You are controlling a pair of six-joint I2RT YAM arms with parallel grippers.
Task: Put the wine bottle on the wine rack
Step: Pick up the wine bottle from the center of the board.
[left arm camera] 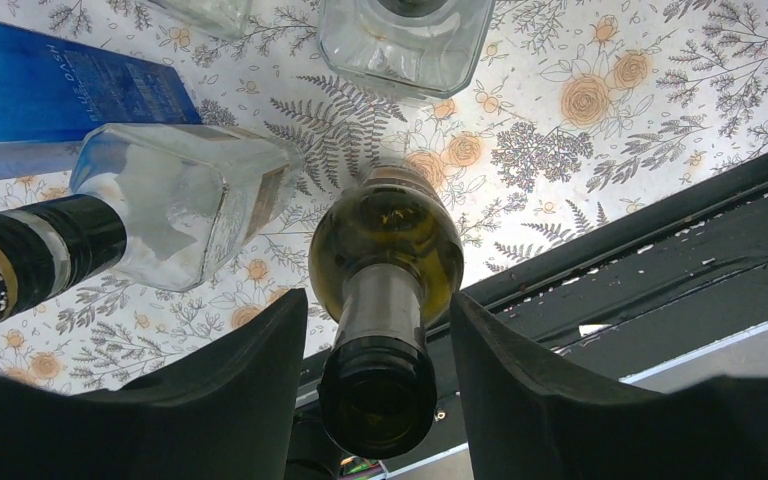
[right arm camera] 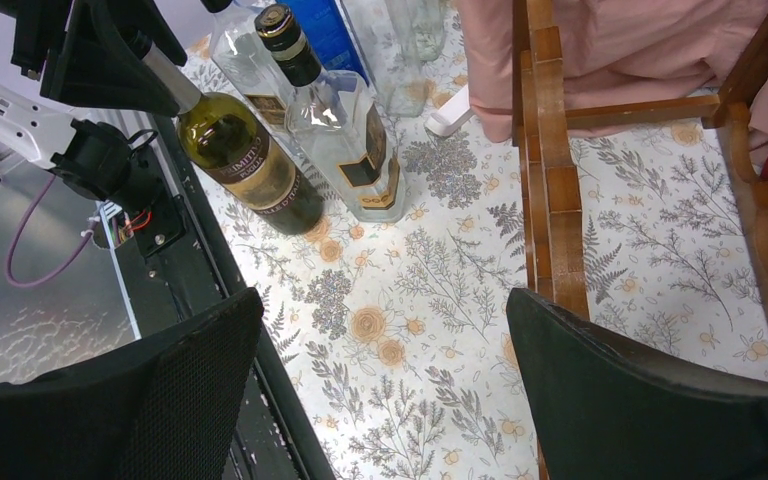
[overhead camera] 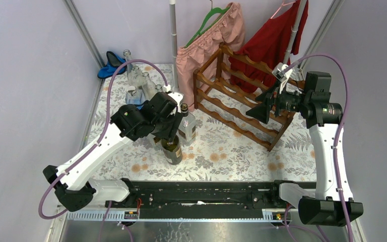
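Green wine bottle (left arm camera: 385,250) upright on floral mat (left arm camera: 580,150), neck between black jaws, clear square bottle (left arm camera: 175,210) beside, blue box (left arm camera: 50,90) beyond

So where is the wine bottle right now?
The wine bottle stands left of centre in the top view, beside a clear bottle and left of the wine rack, the left gripper straddling its neck.

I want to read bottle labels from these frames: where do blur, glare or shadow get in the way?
Top external: even light, soft shadows, labels too small. Left wrist: the wine bottle blurs toward its base, glare whitens the clear bottle, the left gripper's fingers are dark. Right wrist: sharp, wine label partly legible.
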